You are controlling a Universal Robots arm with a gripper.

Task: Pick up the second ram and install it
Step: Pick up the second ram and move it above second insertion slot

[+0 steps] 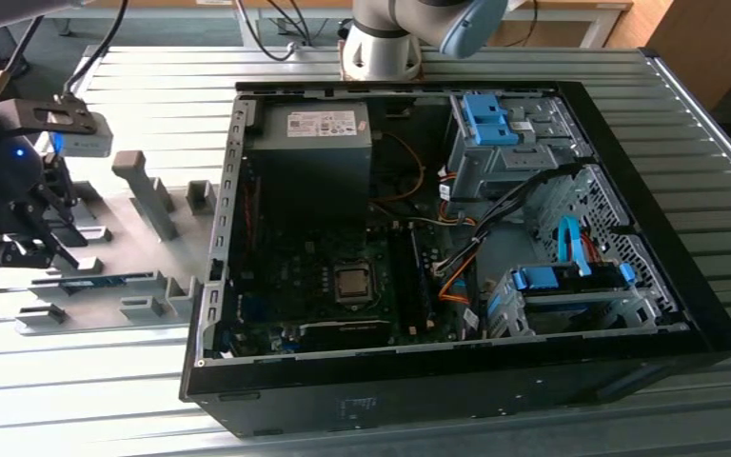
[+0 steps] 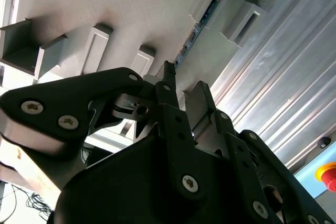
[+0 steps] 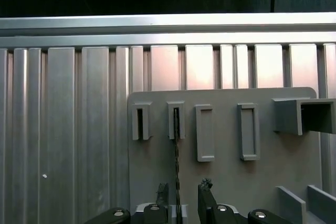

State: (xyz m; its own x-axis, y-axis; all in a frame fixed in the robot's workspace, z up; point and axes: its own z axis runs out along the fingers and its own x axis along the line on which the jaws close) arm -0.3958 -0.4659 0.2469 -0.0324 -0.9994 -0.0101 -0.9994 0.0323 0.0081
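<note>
The second ram [image 3: 176, 156] stands on edge in a grey slotted holder block [image 3: 176, 121] and looks like a thin dark line in the first wrist view. In the second wrist view the ram [image 2: 202, 19] is a blue-green strip running away from the fingertips. In the exterior view the ram [image 1: 92, 283] lies on the grey fixture plate [image 1: 125, 238], left of the computer. My gripper [image 3: 182, 190] is open just above the ram's near end, one finger on each side, not clamped. The gripper [image 2: 184, 85] [image 1: 16, 249] is also seen in the other two views.
An open black computer case [image 1: 467, 371] lies to the exterior view's right, with its motherboard [image 1: 340, 286], cables and blue drive-bay clips [image 1: 486, 119]. Other grey holder blocks [image 3: 248, 132] and a tall upright block [image 1: 149, 190] stand on the plate. A red button [image 2: 328, 174] sits beyond the ribbed table.
</note>
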